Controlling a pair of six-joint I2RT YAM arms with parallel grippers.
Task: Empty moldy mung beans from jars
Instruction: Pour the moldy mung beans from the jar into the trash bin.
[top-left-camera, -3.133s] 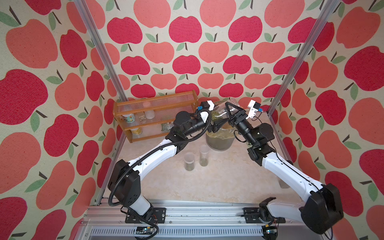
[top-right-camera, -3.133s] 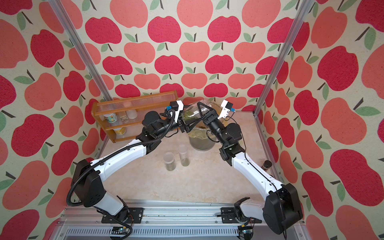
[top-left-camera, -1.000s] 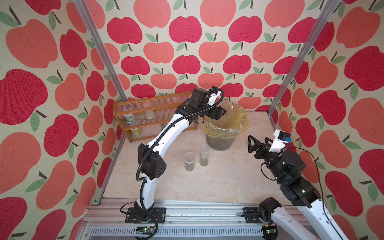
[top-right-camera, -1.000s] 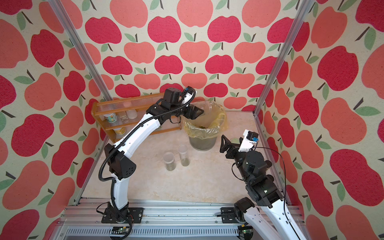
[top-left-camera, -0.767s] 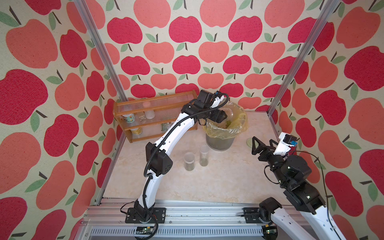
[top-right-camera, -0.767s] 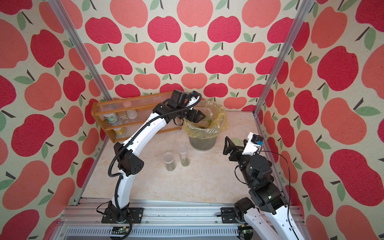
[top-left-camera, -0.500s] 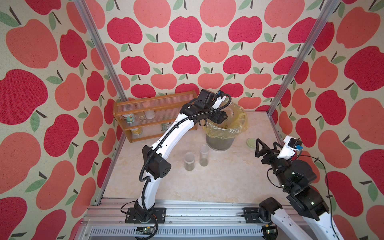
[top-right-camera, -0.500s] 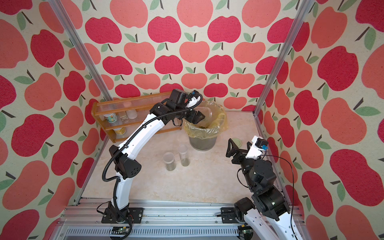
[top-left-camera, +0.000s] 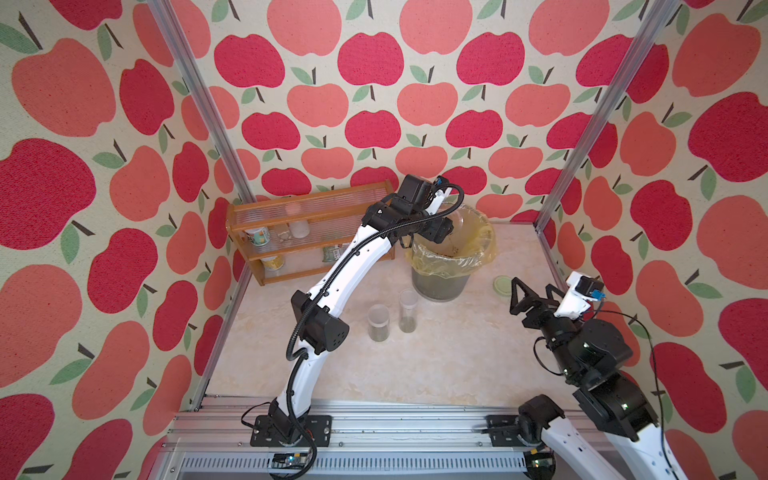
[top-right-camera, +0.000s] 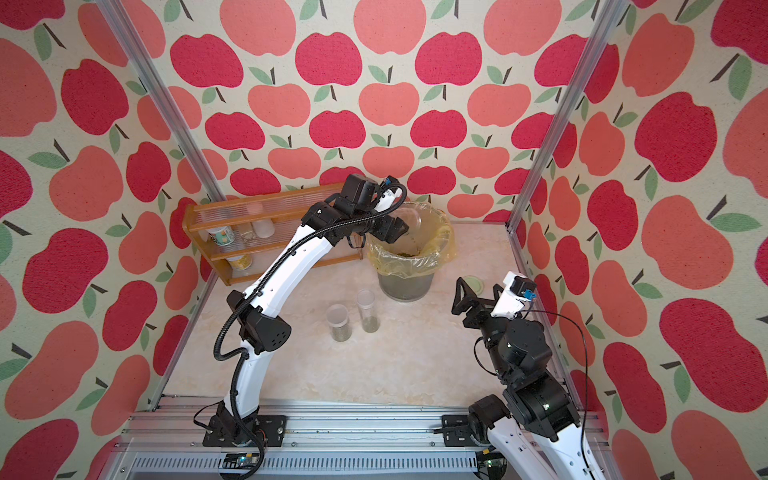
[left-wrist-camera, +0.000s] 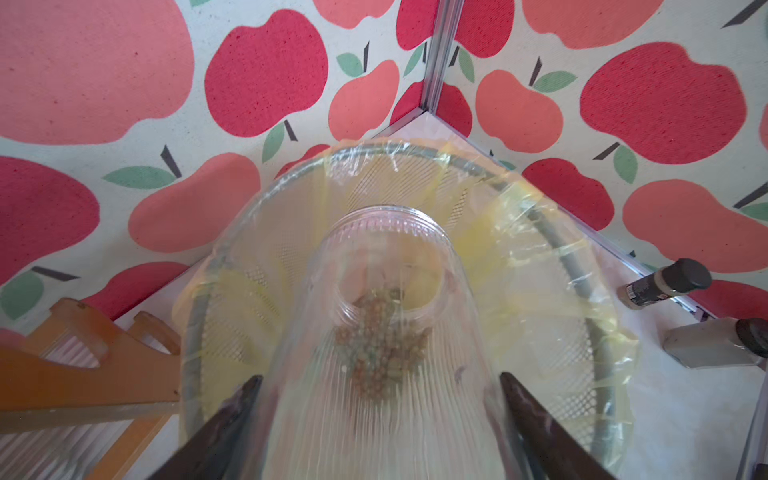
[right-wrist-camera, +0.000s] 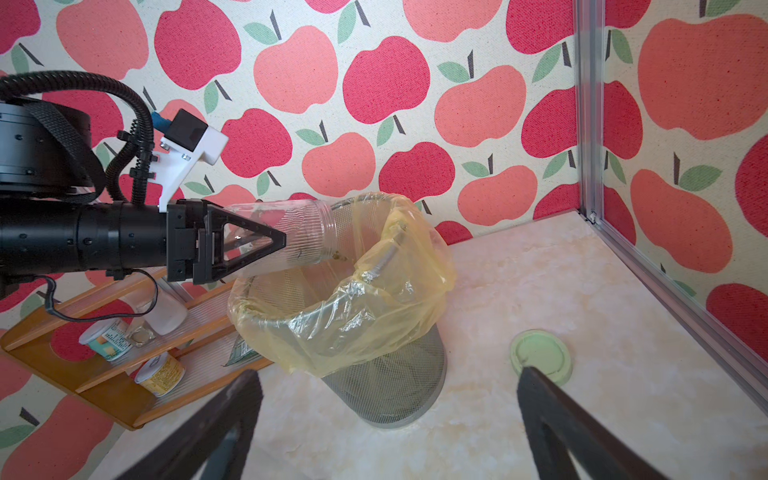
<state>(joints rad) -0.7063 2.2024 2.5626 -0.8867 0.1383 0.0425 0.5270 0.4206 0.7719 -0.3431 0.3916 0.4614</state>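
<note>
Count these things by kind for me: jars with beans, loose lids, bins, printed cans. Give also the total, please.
Jars: 3 (held jar, short jar, tall jar)
Lid: 1
Bin: 1
Cans: 2 (upper can, lower can)
Total: 7

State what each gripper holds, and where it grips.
Left gripper clamps the wide jar around its body near the base; right gripper, open, holds nothing.
</note>
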